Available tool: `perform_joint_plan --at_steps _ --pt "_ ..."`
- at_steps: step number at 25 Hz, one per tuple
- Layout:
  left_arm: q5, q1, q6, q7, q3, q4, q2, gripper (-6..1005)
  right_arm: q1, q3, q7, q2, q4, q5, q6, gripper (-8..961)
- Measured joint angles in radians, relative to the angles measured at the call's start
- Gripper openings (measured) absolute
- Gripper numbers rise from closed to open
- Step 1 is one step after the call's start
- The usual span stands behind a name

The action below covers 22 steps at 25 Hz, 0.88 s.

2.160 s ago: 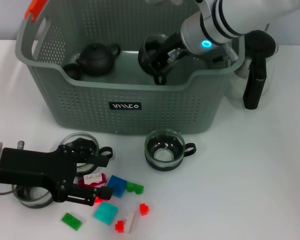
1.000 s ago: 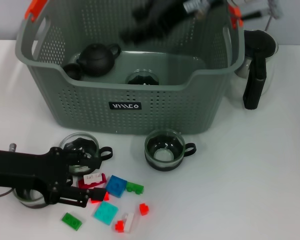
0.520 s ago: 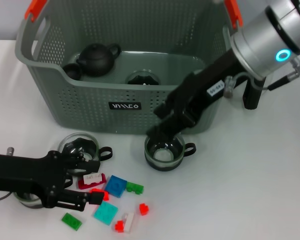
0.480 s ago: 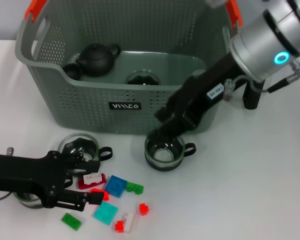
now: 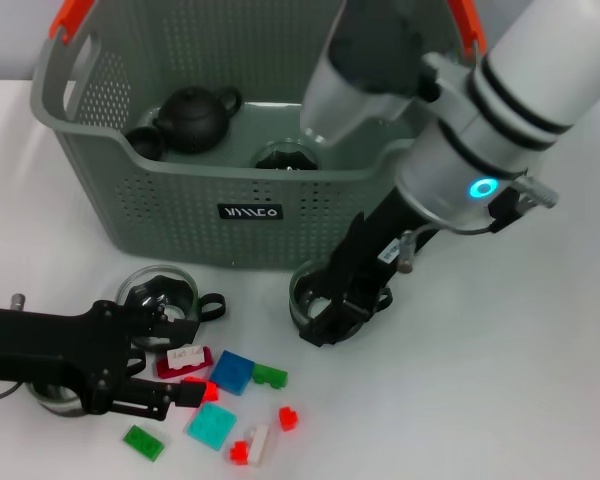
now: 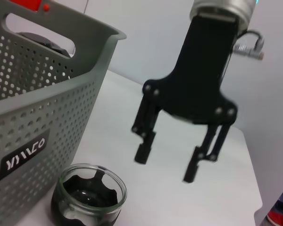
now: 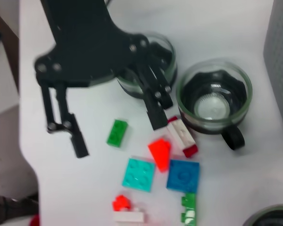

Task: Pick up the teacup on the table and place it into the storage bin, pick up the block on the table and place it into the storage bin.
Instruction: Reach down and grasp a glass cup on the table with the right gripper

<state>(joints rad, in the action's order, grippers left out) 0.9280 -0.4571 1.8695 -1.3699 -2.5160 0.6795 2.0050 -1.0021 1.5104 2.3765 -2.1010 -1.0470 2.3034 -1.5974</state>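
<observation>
The grey-green storage bin [image 5: 250, 190] stands at the back and holds a black teapot [image 5: 195, 115] and a glass teacup [image 5: 285, 158]. Another glass teacup [image 5: 305, 295] sits in front of the bin. My right gripper [image 5: 340, 318] hangs open right over it, its fingers [image 6: 142, 153] spread with nothing between them. At the front left my left gripper [image 5: 193, 358] is open and low over the blocks, with a crimson-and-white block [image 5: 185, 358] on the table below. A second table teacup [image 5: 165, 293] stands just behind it. Blue [image 5: 234, 371], teal [image 5: 212, 426] and green [image 5: 143, 441] blocks lie close by.
A black-handled glass kettle [image 5: 510, 150] stands right of the bin. A further glass cup [image 5: 58, 398] sits partly under my left arm. Several small red, green and white blocks [image 7: 127, 209] are scattered along the front edge.
My right arm left a teacup in the bin, lifted out, swung forward and came down over the teacup in front of the bin. My left gripper shifted slightly left and stayed open.
</observation>
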Motion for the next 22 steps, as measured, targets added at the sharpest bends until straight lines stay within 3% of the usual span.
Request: perform_joint_plan --at_steps 8,22 --pt "0.001 0.0 -0.005 0.006 -0.001 0.0 0.0 830 -0.017 0.194 0.042 -0.009 0.03 0.047 0.147 605" --pt "0.001 0.0 -0.015 0.006 -0.001 0.0 0.004 830 -0.041 0.28 0.03 -0.01 0.104 0.067 0.255 675"
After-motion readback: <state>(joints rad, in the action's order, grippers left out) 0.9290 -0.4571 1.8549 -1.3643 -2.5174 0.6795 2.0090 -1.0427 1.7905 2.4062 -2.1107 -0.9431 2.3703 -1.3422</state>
